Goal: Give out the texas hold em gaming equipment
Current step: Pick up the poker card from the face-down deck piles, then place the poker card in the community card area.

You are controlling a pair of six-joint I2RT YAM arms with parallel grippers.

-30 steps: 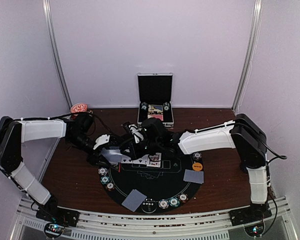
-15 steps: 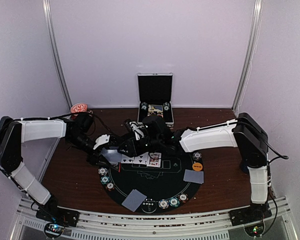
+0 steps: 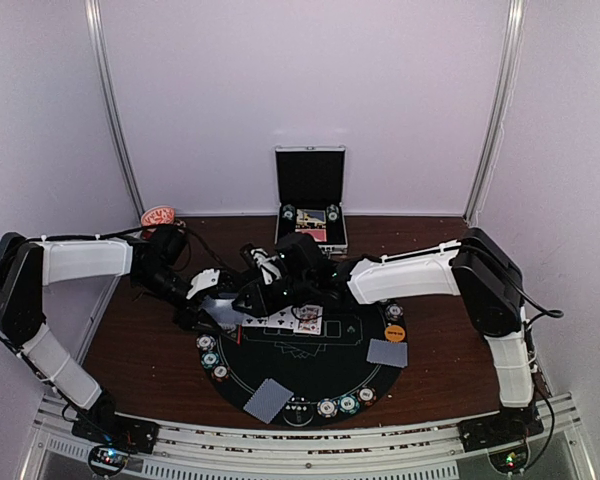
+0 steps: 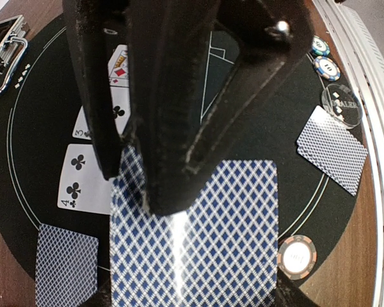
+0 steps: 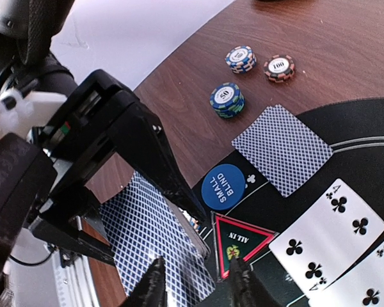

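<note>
Foreground: the right end effector (image 5: 197,281), jaws narrowly parted with nothing visibly gripped, tips poised at the near corner of the deck (image 5: 147,233). Behind it, the left end effector (image 4: 141,184) is closed on that deck, holding it face-down and tilted over the left edge of the mat (image 3: 320,368).

Step in hand, as judged: peeling off one card for the next deal. To do it well, the right tips should take only the top card at its free corner, pinch lightly, and slide it off along the deck's plane. Too deep a bite would lift several cards. A pull against the left jaws could fan or spill the stack.

Beyond the deck, face-up cards (image 5: 326,233) lie in a row mid-mat, just beside a triangular marker (image 5: 238,240) and a round blue blind button (image 5: 225,187). A face-down pair (image 5: 283,148) lies further out. The chips (image 5: 227,99) sit in short stacks on the tabletop (image 5: 345,38), near the mat's rim. At the far edge the case (image 3: 311,200) stands open.

Materials:
- **Cards:** thin, glossy and flexible, likely slippery, with diamond-lattice backs.
- **Mat:** black, matte and circular, apparently felt.
- **Chips:** thick, rigid, striped discs.
- **Tabletop:** dark polished wood.
</note>
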